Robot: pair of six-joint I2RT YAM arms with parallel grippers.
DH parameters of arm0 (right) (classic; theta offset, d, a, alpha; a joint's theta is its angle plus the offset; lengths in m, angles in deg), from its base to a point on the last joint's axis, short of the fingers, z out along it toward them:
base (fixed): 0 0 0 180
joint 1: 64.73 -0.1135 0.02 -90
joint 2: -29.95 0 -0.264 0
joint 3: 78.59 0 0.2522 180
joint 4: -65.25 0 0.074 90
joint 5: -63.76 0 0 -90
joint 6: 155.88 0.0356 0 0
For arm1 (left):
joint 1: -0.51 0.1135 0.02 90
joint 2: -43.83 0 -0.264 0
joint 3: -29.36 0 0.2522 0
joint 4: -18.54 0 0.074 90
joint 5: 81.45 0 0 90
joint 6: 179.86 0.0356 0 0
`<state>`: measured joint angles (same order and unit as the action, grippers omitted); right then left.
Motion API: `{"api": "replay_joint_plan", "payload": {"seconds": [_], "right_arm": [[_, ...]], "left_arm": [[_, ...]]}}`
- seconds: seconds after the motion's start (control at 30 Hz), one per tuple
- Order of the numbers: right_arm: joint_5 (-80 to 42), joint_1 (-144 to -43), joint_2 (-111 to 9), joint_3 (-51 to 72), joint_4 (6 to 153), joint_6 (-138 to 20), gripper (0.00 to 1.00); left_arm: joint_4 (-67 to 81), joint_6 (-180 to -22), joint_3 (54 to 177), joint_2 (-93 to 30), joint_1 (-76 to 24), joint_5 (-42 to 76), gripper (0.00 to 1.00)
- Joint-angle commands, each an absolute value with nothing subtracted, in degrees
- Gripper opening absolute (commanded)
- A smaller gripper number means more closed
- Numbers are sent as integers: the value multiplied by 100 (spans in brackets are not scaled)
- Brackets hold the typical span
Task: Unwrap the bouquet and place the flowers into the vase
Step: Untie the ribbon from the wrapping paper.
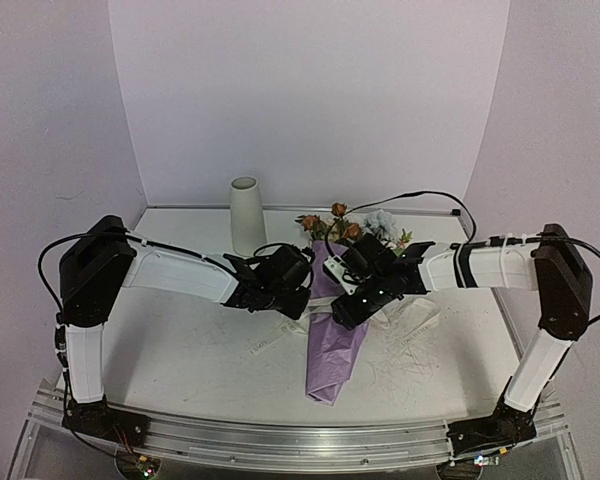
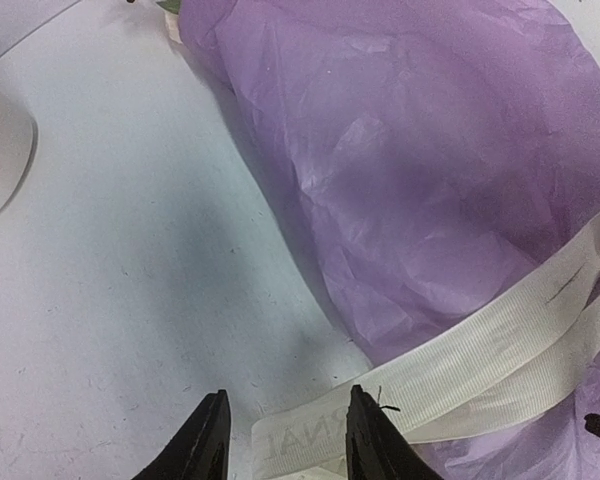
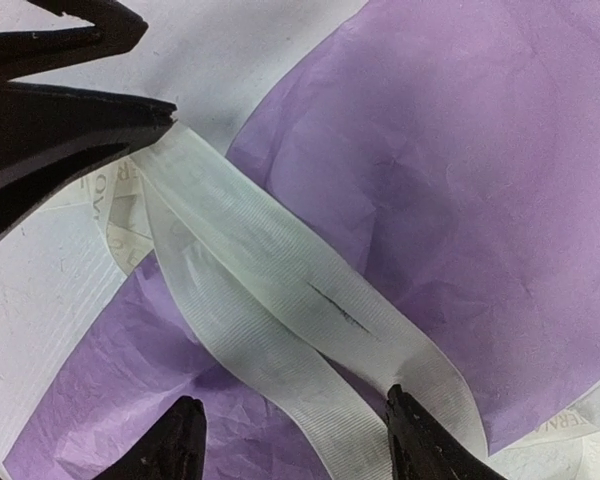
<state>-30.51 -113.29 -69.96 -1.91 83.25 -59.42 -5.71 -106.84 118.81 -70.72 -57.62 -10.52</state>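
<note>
Right fingers (image 3: 180, 445) astride bouquet (image 3: 460, 150) ribbon (image 3: 270, 280)

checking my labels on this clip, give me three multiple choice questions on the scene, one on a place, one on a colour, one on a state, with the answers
1. Where is the vase?
A) lying on its side at the near edge
B) standing at the far side of the table, left of the flowers
C) on the floor

2. What colour is the paper around the bouquet?
A) lilac purple
B) green
C) yellow

3. How do the jaws of the right gripper stand?
A) shut on a stem
B) shut on the rim of a cup
C) apart, over the cream ribbon

Answers:
1 B, the top view shows it upright near the back wall.
2 A, both wrist views show crinkled purple paper.
3 C, the right wrist view shows a jaw on either side of the ribbon, clamping nothing.
</note>
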Motion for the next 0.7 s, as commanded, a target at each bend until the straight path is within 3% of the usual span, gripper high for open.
{"api": "replay_joint_plan", "payload": {"seconds": [0.0, 0.2, 0.37, 0.5, 0.6, 0.67], "right_arm": [[-3339, -11340, -7077, 12, 8472, -6034, 54], [-3468, -11354, -7085, -32, 8490, -6096, 32], [-3641, -11379, -7009, -69, 8516, -6076, 21], [-3678, -11378, -6822, -107, 8497, -6037, 5], [-3666, -11382, -6658, -150, 8473, -6017, 4], [-3580, -11378, -6597, -163, 8472, -6024, 13]], "left_arm": [[-461, -10778, 11859, -6939, -5758, -1059, 40], [-463, -10811, 11823, -6899, -5756, -1070, 40], [-459, -10822, 11816, -6863, -5753, -1071, 40], [-460, -10841, 11841, -6849, -5757, -1055, 39], [-463, -10869, 11853, -6823, -5758, -1060, 39], [-463, -10889, 11845, -6809, -5756, -1063, 39]]}}
